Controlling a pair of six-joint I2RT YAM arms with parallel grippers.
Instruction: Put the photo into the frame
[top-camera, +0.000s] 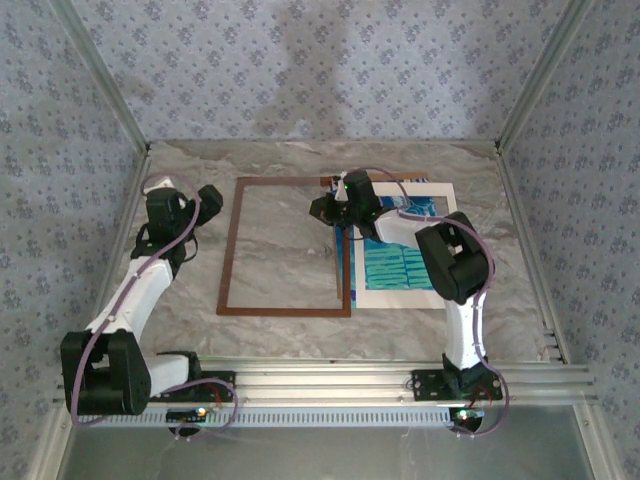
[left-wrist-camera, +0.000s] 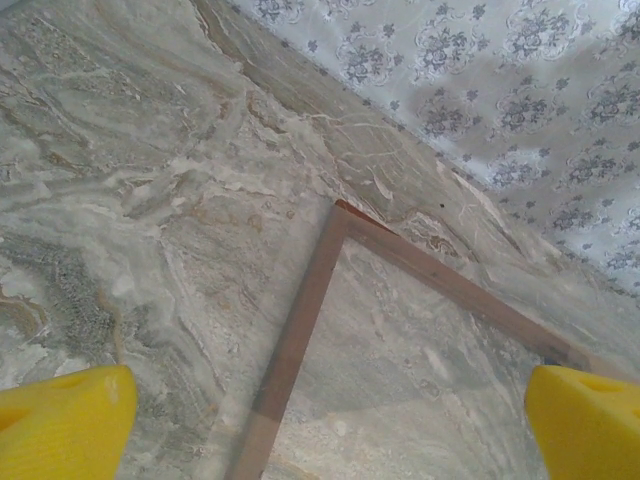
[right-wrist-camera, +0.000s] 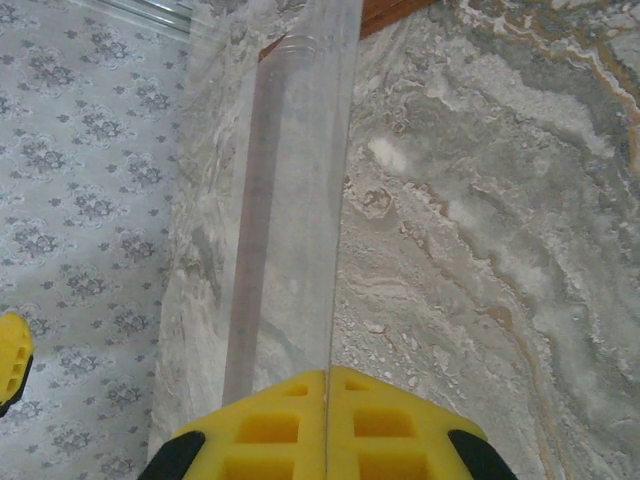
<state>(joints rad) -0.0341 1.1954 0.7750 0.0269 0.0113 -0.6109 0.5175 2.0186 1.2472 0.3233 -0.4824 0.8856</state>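
Yellow right hand (right-wrist-camera: 325, 385) pinches clear pane (right-wrist-camera: 290, 200); left hand (left-wrist-camera: 325, 405) gapes above thin wooden frame (left-wrist-camera: 300, 330).

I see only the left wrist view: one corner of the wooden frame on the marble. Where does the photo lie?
Observer: The photo lies flat under a white mat, just right of the frame.
Operator: What does the right hand do?
Observer: The right hand is shut on a clear sheet, near the frame's far right corner.
Operator: Is the photo inside the frame?
Observer: No. Bare table shows through most of its opening.
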